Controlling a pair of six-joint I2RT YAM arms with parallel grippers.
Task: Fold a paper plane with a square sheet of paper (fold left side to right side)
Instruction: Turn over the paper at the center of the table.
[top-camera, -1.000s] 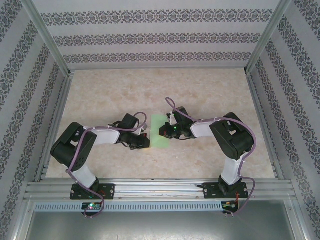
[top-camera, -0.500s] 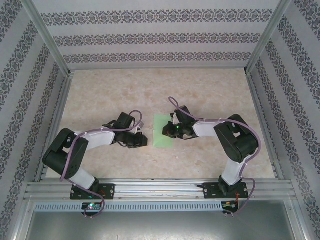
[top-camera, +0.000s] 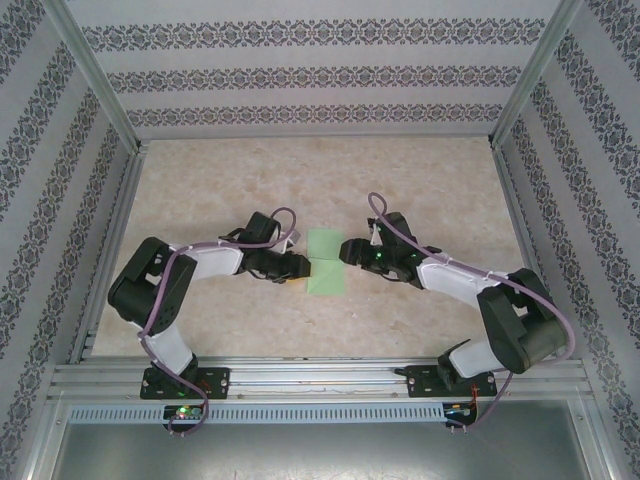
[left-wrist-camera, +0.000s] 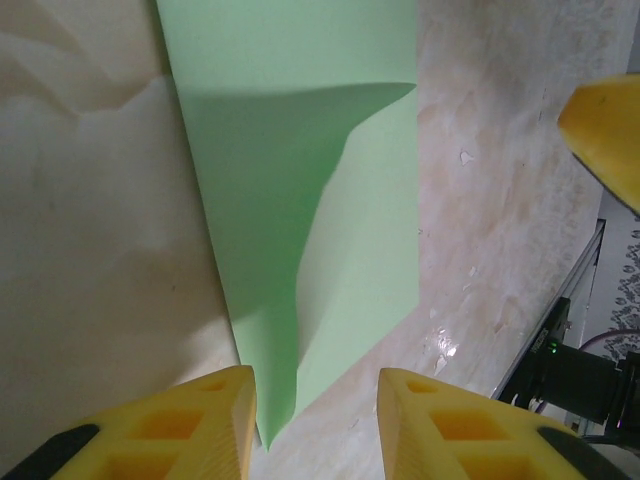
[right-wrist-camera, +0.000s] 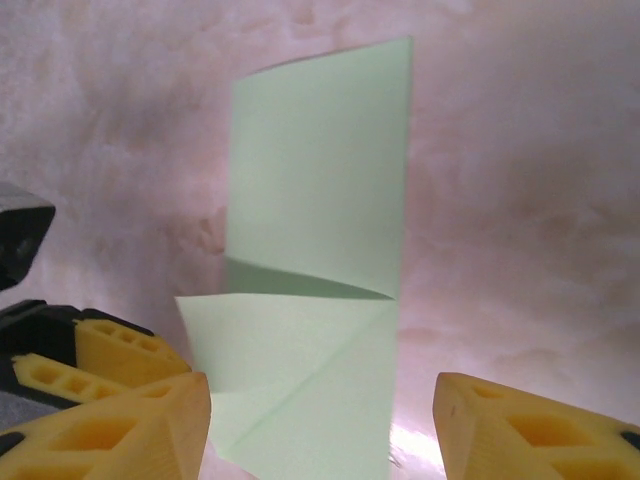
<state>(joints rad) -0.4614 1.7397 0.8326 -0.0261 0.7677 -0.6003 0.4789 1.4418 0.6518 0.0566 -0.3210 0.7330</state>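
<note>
Left gripper (left-wrist-camera: 315, 385): yellow fingers apart, clamping nothing. The pointed end of the thin light green folded sheet of paper (left-wrist-camera: 300, 200) lay on the table between them. Right gripper (right-wrist-camera: 318, 400): I noted jaws wide apart, facing the sheet's diagonal flap. The paper sat mid-way across the pale marbled tabletop (top-camera: 420, 190), between both grippers.

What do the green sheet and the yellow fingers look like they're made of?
Sheet: probably thin matte paper; it holds sharp creases, and one flap lifts and casts a shadow.
Fingers: likely moulded or printed plastic, matte yellow, with recessed pockets.
</note>
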